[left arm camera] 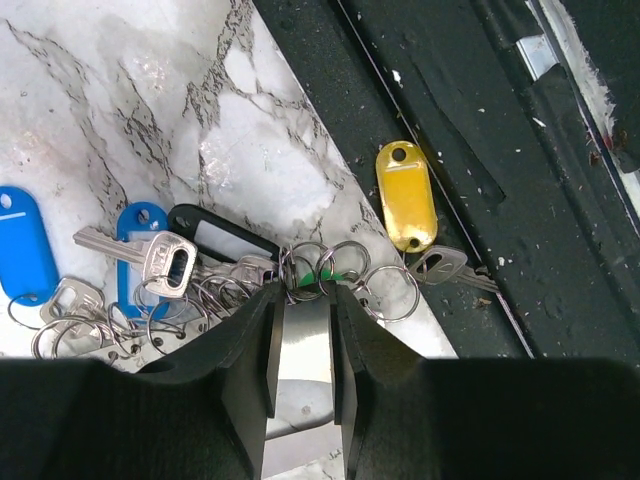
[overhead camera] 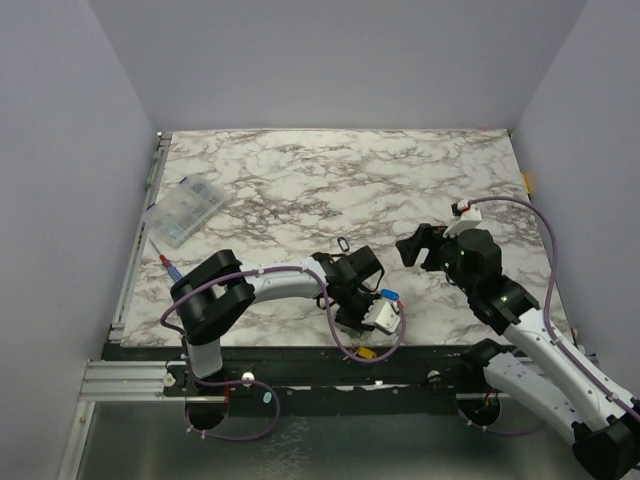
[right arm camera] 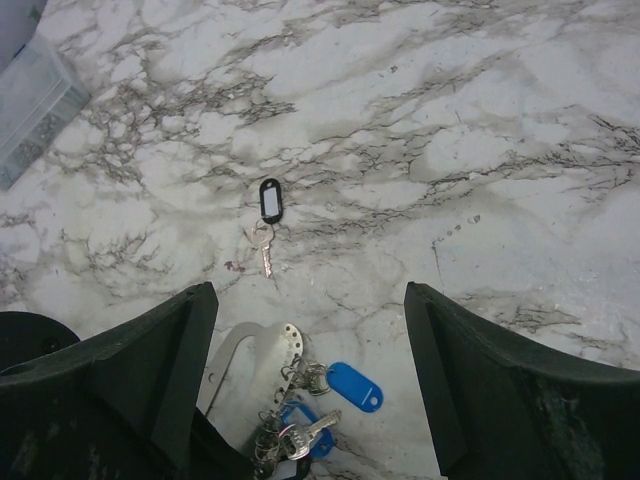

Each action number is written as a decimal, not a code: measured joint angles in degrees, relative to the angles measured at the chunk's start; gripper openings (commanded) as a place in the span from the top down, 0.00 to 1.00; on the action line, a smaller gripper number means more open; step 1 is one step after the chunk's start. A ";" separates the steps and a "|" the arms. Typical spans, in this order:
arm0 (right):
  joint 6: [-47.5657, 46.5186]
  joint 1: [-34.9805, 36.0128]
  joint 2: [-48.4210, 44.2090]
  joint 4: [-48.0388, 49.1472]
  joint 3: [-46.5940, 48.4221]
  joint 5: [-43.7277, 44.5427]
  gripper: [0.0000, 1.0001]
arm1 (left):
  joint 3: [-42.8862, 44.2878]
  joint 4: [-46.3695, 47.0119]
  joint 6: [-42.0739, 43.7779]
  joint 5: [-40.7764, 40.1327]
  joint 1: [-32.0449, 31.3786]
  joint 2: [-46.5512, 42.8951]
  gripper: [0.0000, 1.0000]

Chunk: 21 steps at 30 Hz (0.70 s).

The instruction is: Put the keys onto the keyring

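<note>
My left gripper [left arm camera: 305, 295] is shut on a flat silvery metal plate [left arm camera: 303, 345] at the table's near edge; it also shows in the top view [overhead camera: 362, 300]. Several small silver rings [left arm camera: 320, 265] hang along the plate's far edge, with several silver keys [left arm camera: 150, 258], two blue tags [left arm camera: 25, 250], a black tag [left arm camera: 215, 230] and a yellow tag [left arm camera: 406, 195]. A lone key with a black tag [right arm camera: 265, 215] lies apart on the marble. My right gripper [right arm camera: 310, 300] is open and empty to the right of it. No thin dark wire loop can be singled out.
A clear compartment box [overhead camera: 185, 210] sits at the back left. A red-handled tool [overhead camera: 168, 265] lies near the left edge. The yellow tag [overhead camera: 366, 352] hangs over the black front rail [overhead camera: 300, 362]. Purple cables run along both arms.
</note>
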 measured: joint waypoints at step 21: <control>0.00 0.00 -0.59 0.02 -0.59 -0.24 0.15 | 5.42 -2.56 -3.93 -0.55 -0.13 4.11 0.67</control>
